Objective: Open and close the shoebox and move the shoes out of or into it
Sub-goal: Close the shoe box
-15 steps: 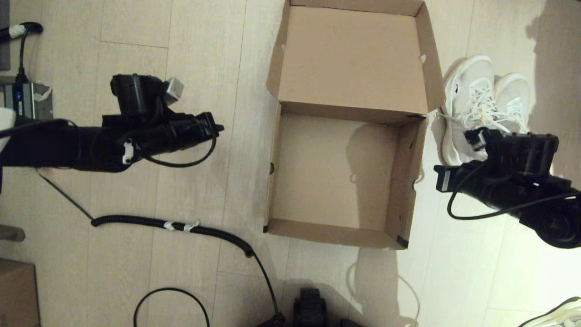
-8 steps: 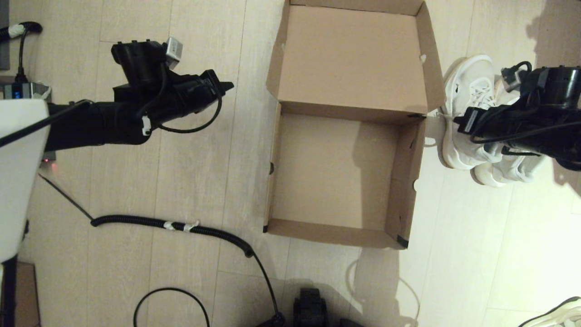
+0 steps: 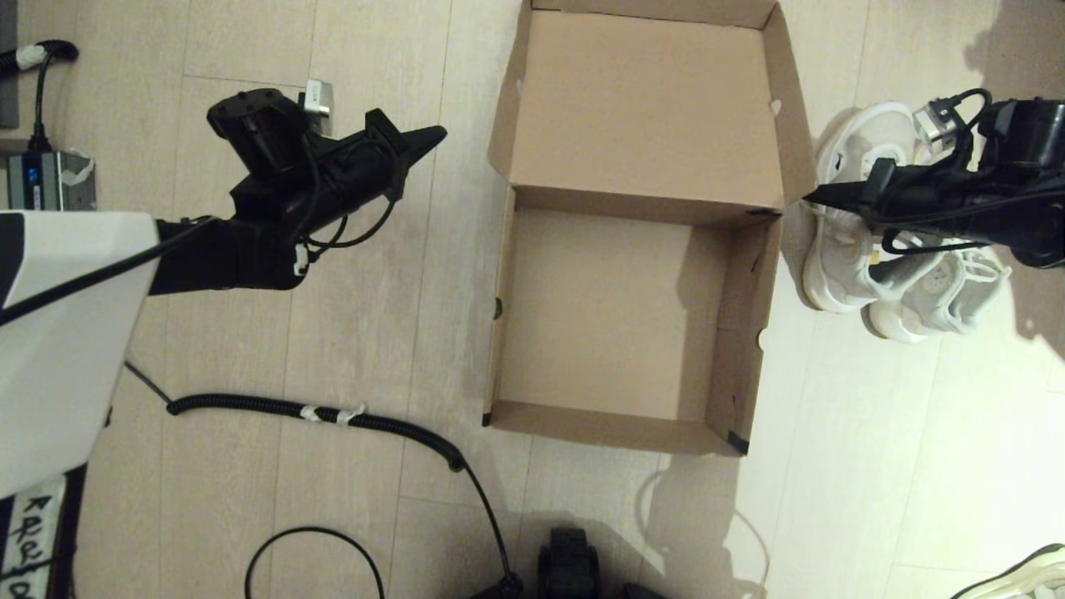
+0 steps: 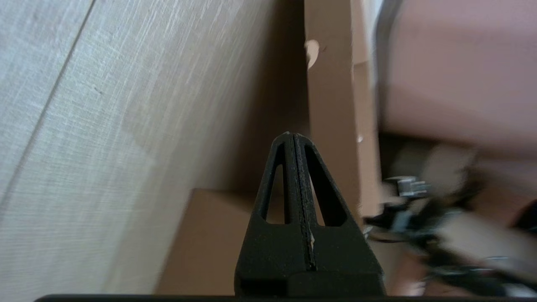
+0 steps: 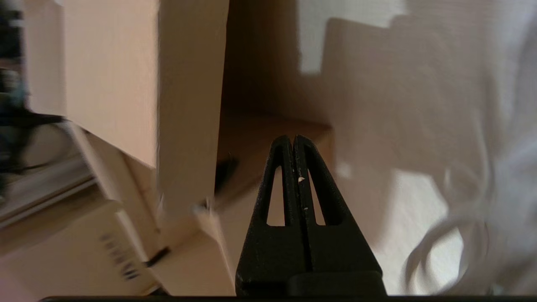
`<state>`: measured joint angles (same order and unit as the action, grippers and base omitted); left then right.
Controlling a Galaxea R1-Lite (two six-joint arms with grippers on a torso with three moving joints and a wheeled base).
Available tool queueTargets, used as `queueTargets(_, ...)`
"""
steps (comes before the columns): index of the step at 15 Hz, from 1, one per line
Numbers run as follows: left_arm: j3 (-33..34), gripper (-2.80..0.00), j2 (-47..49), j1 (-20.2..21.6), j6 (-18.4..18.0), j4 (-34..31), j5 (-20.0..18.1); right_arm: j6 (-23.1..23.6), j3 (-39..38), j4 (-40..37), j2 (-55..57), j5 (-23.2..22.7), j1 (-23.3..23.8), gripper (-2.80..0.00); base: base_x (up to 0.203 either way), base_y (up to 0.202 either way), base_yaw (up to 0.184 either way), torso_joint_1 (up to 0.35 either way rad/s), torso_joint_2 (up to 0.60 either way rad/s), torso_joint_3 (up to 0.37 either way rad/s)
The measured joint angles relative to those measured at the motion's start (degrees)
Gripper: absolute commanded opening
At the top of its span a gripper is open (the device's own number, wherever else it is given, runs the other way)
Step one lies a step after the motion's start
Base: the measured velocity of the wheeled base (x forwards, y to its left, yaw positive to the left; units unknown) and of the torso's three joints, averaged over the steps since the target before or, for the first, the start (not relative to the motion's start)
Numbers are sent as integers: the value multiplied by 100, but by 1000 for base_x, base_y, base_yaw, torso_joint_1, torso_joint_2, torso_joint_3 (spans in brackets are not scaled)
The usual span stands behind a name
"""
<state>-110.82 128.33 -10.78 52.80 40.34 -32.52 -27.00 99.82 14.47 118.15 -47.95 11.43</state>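
The brown shoebox [image 3: 620,420] stands open on the floor, empty inside, its flap lid [image 3: 649,108] lying back flat. The pair of white sneakers [image 3: 849,249] sits on the floor just right of the box. My right gripper [image 3: 809,198] hovers over the sneakers, shut and empty, its tip close to the box's far right corner [image 5: 188,105]. My left gripper [image 3: 439,131] is shut and empty too, pointing at the lid's left edge [image 4: 335,117] from a short way off. In the wrist views both grippers [image 4: 292,135] [image 5: 292,137] show fingers pressed together.
A coiled black cable [image 3: 333,413] runs across the floor left of the box. A grey power unit [image 3: 46,179] sits far left. A sneaker with black edging [image 3: 1019,578] shows at the near right corner. A dark brown carton [image 3: 33,541] is partly behind my white arm cover.
Both arms have swung forward. The right gripper shifted from near the front of the sneakers to above them; the left moved forward and right.
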Motion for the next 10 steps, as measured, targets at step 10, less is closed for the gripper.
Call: queueTargets(10, 32, -280, 33, 1, 208, 40, 6, -1095, 941, 180, 217, -460, 30, -280, 0, 0, 0, 0, 0, 0)
